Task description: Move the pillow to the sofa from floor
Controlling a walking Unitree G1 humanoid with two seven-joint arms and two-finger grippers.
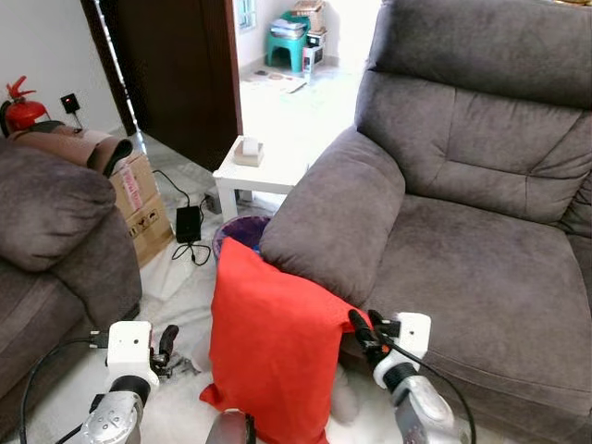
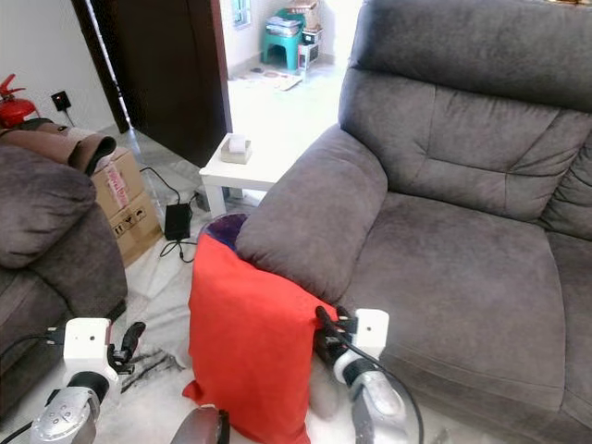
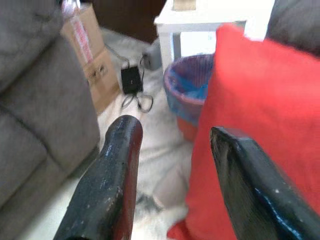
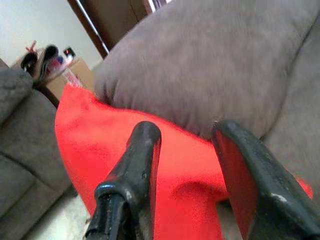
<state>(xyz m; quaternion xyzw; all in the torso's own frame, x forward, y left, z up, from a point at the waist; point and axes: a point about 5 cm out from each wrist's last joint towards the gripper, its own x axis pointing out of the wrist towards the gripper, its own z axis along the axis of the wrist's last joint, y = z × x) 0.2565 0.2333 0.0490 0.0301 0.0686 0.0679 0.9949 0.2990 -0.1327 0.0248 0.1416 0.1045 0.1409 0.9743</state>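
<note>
One red pillow (image 1: 273,356) stood on the floor (image 1: 176,287), leaning on the sofa (image 1: 481,277) armrest, between both grippers. Right gripper (image 4: 187,150) was at its upper edge, fingers apart, nothing clamped. Left gripper (image 3: 172,165) sat just beside its other side, also apart. No grasp or lift yet; whole move left. One bin (image 3: 187,92), one small table (image 1: 259,171) beyond

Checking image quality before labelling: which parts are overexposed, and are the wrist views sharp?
Left eye view: the doorway floor is blown out white. Left wrist view: soft, the pillow and bin blurred. Right wrist view: fingers sharper, sofa arm soft.
</note>
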